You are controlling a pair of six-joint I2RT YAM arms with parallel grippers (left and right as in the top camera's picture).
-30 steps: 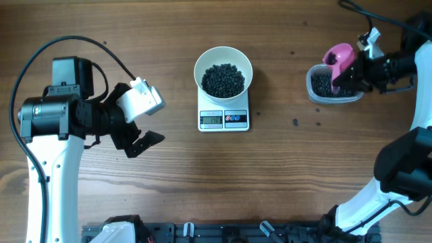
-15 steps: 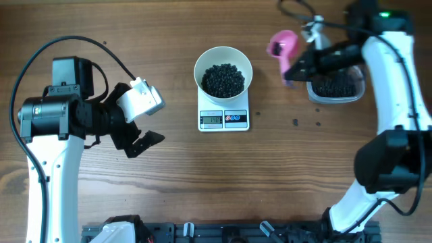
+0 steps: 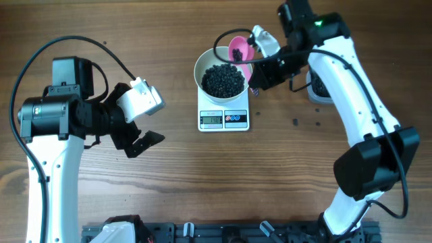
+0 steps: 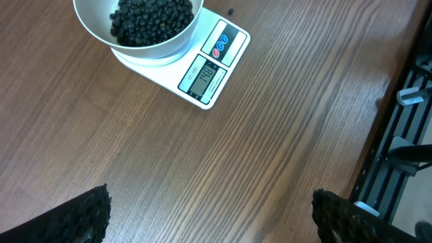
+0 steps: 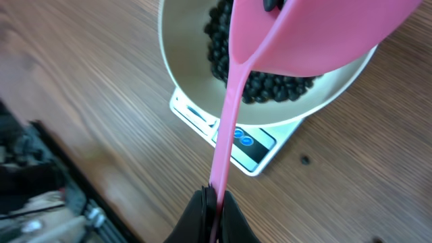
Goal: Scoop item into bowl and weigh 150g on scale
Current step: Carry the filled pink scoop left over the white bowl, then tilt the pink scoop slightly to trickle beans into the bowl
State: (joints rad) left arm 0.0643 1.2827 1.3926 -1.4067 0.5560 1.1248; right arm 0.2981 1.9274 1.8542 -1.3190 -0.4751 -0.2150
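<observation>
A white bowl (image 3: 200, 67) heaped with black beads (image 3: 224, 81) stands on the white scale (image 3: 223, 119). My right gripper (image 3: 258, 72) is shut on the thin handle of a pink scoop (image 3: 240, 48). The scoop hangs over the bowl's far right rim with a few beads in it. In the right wrist view the scoop (image 5: 317, 34) covers part of the bowl (image 5: 177, 74), and the right gripper (image 5: 214, 202) pinches the handle. My left gripper (image 3: 145, 143) stands open above bare wood, left of the scale (image 4: 209, 71); its fingertips (image 4: 88, 216) are far apart.
A clear plastic tub (image 3: 314, 89) of beads sits right of the scale, mostly hidden behind my right arm. Stray beads (image 3: 295, 122) lie on the wood in front of it. A black rail (image 3: 229, 233) runs along the table's near edge.
My right arm has swung left from the tub, carrying the pink scoop to above the bowl's rim. The left arm has not moved.
</observation>
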